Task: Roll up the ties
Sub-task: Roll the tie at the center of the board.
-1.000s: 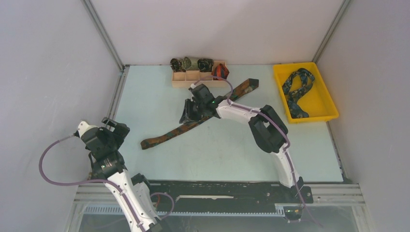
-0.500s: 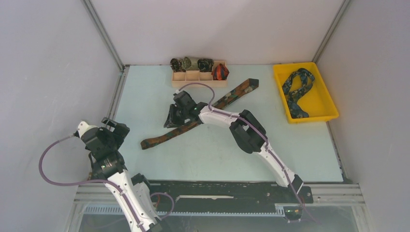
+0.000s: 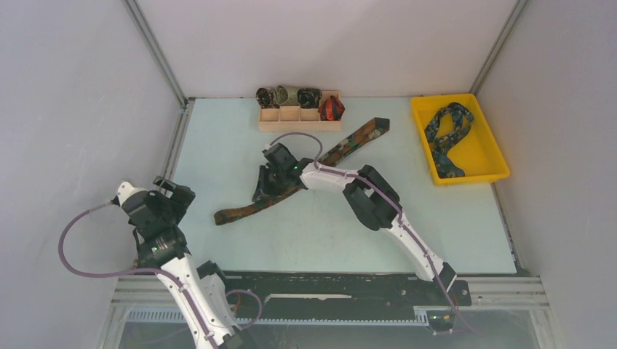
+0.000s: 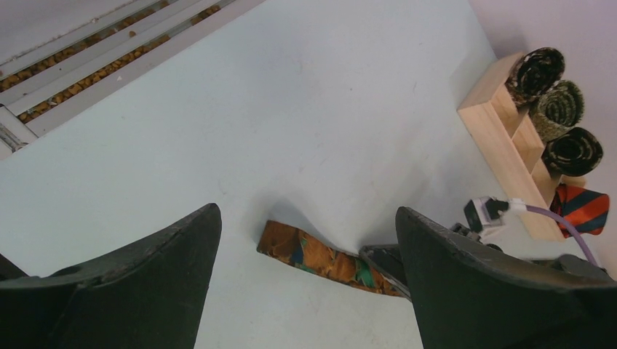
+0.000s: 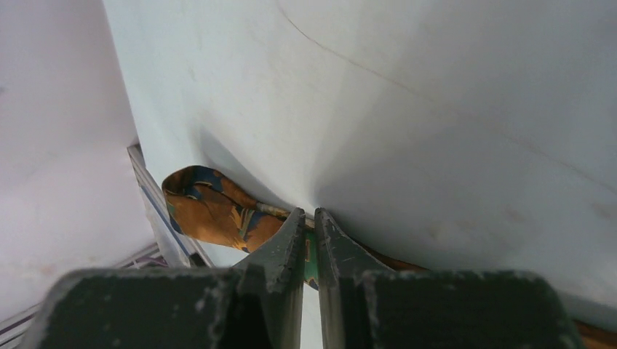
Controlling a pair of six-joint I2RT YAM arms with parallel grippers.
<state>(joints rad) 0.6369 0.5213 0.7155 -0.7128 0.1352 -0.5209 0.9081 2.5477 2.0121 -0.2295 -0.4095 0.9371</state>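
Right claw (image 5: 309, 218) slid leftward, now pinching the brown-orange tie (image 5: 211, 211), jaws nearly together

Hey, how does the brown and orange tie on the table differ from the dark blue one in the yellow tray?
The brown-orange tie lies stretched in a diagonal line on the table; the navy tie lies curled in the yellow tray. The right end effector pinches the brown-orange tie; nothing touches the navy tie. Both are unrolled.
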